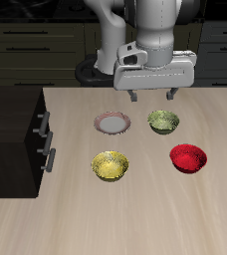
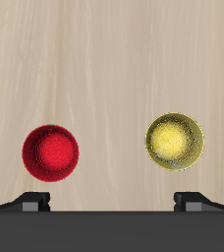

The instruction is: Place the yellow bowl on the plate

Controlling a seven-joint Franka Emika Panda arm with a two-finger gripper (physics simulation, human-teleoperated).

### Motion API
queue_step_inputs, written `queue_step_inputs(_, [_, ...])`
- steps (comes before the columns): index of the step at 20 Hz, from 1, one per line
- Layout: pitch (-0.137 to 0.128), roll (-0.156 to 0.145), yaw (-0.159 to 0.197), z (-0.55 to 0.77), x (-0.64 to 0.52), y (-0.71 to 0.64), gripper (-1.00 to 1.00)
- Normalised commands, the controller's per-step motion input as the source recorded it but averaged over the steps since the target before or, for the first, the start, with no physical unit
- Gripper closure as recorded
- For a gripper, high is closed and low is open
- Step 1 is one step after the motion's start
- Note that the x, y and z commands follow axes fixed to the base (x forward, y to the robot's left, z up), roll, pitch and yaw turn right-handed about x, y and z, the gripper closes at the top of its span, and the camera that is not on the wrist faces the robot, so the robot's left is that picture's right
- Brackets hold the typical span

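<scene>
The yellow bowl [image 1: 110,165] stands upright on the wooden table, nearer the front edge than the plate [image 1: 111,123]. The plate is small and flat, whitish-grey with a pinkish-brown rim, and nothing lies on it. My gripper [image 1: 154,97] hangs open and empty high above the back of the table, farther back than the plate and clear of every bowl. In the wrist view the yellow bowl [image 2: 174,139] lies on the table below, roughly in line with one of my fingertips [image 2: 193,200]; the plate is out of that view.
An olive-green bowl [image 1: 163,121] stands beside the plate, under my gripper's side. A red bowl [image 1: 187,157] stands beside the yellow bowl and shows in the wrist view [image 2: 51,153]. A dark drawer cabinet [image 1: 26,139] stands on the table at one side.
</scene>
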Motion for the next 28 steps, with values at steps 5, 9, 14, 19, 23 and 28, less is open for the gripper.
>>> queue_step_inputs(5, [0.009, -0.055, 0.043, -0.05, 0.15, -0.15, -1.0])
queue_step_inputs(9, [-0.016, -0.034, 0.034, 0.02, 0.0, -0.07, -1.0])
queue_step_inputs(14, [-0.008, -0.049, 0.052, 0.03, 0.06, -0.13, -1.0])
queue_step_inputs(19, [-0.01, -0.045, 0.036, 0.01, 0.03, -0.14, -1.0])
queue_step_inputs(23, [0.005, -0.043, 0.006, 0.02, 0.03, -0.16, -1.0])
queue_step_inputs(28, [-0.007, -0.017, 0.01, 0.03, -0.01, -0.12, -1.0])
